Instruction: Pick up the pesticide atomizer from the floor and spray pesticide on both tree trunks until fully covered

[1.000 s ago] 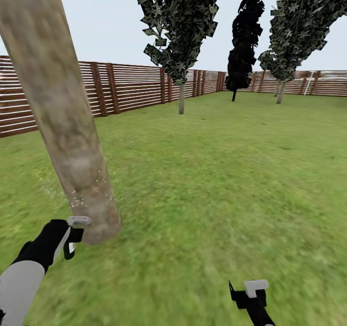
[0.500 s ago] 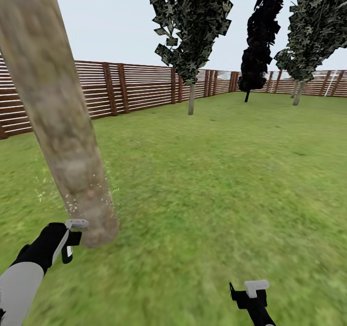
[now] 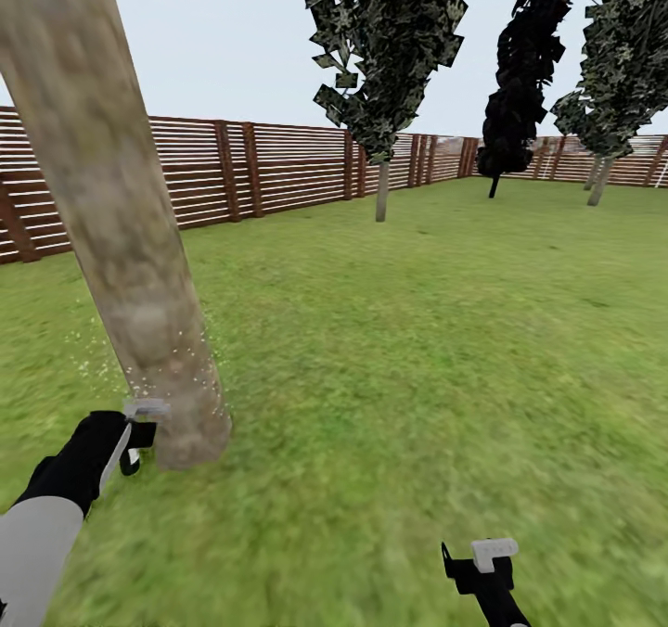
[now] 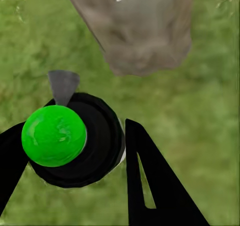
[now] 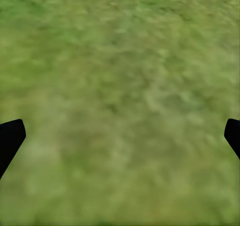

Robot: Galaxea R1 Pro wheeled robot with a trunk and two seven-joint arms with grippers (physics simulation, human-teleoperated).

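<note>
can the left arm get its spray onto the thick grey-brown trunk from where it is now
Probably yes. The left gripper holds the black atomizer with the green cap right beside the base of the mottled grey-brown tree trunk, with only grass lawn between them, and white pesticide specks already dot the bark.

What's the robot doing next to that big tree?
It is spraying bug killer on a tree trunk in a fenced garden. Its left tool grips the atomizer, the round black thing with a green top, right by the base of the trunk. Tiny white specks dot the lower bark and the grass nearby. The right tool hangs open and empty over the lawn.
</note>
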